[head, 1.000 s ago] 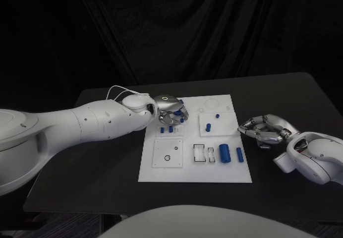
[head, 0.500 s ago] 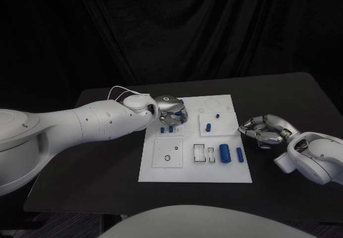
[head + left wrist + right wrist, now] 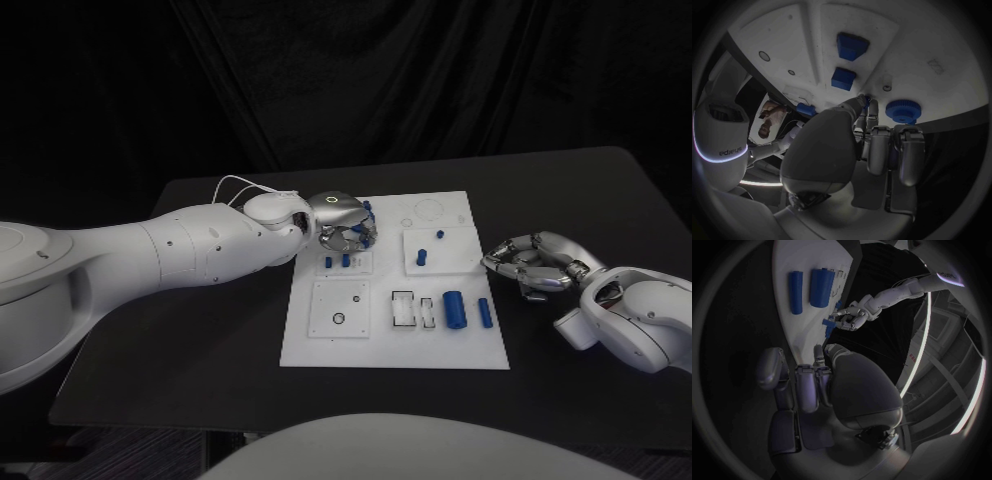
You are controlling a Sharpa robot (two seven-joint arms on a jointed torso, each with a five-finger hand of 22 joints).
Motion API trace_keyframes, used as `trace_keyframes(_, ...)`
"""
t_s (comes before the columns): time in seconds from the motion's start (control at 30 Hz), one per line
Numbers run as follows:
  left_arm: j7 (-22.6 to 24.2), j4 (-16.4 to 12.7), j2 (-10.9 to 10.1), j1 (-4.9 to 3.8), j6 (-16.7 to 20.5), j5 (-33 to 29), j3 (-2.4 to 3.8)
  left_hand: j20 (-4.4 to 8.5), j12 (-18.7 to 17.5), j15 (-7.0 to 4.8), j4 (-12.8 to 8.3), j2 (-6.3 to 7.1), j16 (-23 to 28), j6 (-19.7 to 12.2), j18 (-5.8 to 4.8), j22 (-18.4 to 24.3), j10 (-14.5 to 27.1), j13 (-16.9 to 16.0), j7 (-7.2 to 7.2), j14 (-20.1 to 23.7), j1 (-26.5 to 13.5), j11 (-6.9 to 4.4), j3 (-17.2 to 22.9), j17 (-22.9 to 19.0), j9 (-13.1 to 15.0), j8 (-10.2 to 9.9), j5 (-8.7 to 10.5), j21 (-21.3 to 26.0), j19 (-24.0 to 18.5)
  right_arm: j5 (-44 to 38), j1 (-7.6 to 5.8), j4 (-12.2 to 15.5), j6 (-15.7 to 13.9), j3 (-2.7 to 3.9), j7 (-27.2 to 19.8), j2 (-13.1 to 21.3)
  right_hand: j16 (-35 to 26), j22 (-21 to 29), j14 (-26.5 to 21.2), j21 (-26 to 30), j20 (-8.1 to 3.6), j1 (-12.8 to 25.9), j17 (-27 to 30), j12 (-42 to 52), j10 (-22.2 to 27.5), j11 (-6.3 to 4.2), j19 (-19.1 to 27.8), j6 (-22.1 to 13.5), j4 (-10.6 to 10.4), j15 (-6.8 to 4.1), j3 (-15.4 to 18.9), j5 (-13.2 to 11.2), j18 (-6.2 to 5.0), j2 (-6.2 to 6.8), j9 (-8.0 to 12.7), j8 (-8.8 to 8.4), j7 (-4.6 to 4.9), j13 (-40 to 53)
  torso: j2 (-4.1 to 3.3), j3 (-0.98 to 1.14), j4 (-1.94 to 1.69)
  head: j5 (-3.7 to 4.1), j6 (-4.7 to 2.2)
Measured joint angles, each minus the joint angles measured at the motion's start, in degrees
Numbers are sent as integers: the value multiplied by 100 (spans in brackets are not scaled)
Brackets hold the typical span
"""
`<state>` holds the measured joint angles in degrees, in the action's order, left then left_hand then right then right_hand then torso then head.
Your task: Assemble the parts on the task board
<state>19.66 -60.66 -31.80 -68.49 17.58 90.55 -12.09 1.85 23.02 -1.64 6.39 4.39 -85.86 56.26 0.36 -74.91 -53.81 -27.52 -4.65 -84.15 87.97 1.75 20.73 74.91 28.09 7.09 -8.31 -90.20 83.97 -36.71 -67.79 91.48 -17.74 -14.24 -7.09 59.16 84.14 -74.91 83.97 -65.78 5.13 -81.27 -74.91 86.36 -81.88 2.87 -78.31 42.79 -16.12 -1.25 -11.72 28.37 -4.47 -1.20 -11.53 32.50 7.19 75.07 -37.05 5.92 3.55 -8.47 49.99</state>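
**My hands at the task board**

Nearest to me, the white task board (image 3: 392,345) lies in the middle of the black table (image 3: 188,340), its near edge bare. A little farther up the board, a square plate (image 3: 339,307) with a small ring on it lies toward my left. Beside it are two small open frames (image 3: 415,309), then a thick blue cylinder (image 3: 453,309) and a thinner blue cylinder (image 3: 483,311), side by side toward my right. Both cylinders lie flat on the board and nothing touches them.

My right hand (image 3: 531,262) hovers off the board, just beside its right edge, above the black table. Its fingers are curled in, and I see nothing in them.

Farther up, a blue block (image 3: 420,256) sits in the board's middle section, with a smaller blue piece (image 3: 440,235) just beyond it. Two small blue pegs (image 3: 336,262) stand near the board's left edge.

My left hand (image 3: 346,228) hangs over that left side, just beyond the pegs, fingers pointing down at the board. In the left wrist view a small blue part (image 3: 866,101) shows at my fingertips (image 3: 858,104); I cannot tell whether I am pinching it or only touching it. A blue toothed wheel (image 3: 901,110) sits on the board just beside my fingers.
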Motion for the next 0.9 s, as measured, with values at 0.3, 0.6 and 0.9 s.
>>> trace_keyframes(0.3,12,-535,-478,-6,431,6,6,0,-1,0,-16,0,0,68,0,0,-59,51,-5,0,1,2,-16,0,-17,0,-20,0,0,0,0,-13,13,0,10,10,0,0,0,33,0,0,0,0,0,0,0,0,-16,0,-16,0,0,0,0,1,0,0,4,-3,1,-5,0)
trace_keyframes(0.6,-83,-1027,-957,-67,691,9,13,0,-2,1,-15,0,0,108,0,0,-99,82,-7,0,1,1,-16,0,-21,23,-20,0,0,0,0,-38,30,0,23,8,0,0,0,33,0,0,0,0,0,0,0,0,-16,0,-16,0,0,0,0,23,0,0,9,-4,-7,-13,0)
trace_keyframes(0.9,-213,-1065,-1054,-70,670,10,0,-1,-41,1,2,1,0,128,0,0,-99,114,-26,0,1,2,-34,0,-30,23,-18,0,0,0,0,-55,48,-1,35,-1,-24,0,0,33,0,0,0,0,0,0,0,0,-16,0,-16,0,-95,0,0,23,0,0,18,3,-21,16,0)
